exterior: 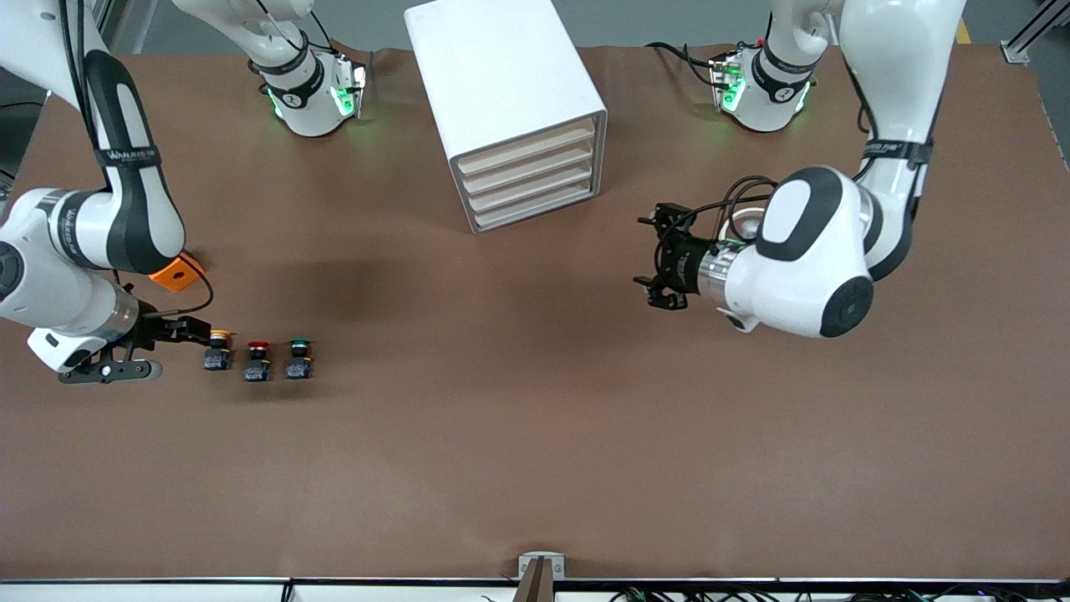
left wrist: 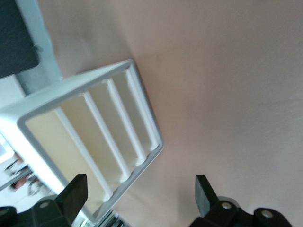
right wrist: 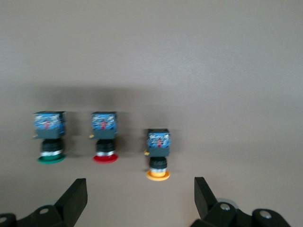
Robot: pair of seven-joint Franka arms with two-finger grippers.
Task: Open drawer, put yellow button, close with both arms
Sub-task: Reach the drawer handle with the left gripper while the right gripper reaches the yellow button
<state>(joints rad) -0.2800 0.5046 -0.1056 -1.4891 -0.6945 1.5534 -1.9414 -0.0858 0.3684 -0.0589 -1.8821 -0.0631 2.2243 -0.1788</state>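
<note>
Brown table covering runs wide and bare through the middle, plenty of room between the two arms. White cabinet sits angled between the two bases, all four cream drawers flush with its frame; the drawer on top is shut.

Left arm reaches in from its base, and the left gripper hangs over open table beside the cabinet, toward the left arm's end, fingers spread wide, nothing between them, and the drawer fronts fill the left part of its wrist view.

Right gripper is well above the table at the right arm's end, jaws parted and empty, near the yellow button. That button stands at the end of a short row, red button next, green button last, small gaps between them. An orange part is mounted on the right arm.
</note>
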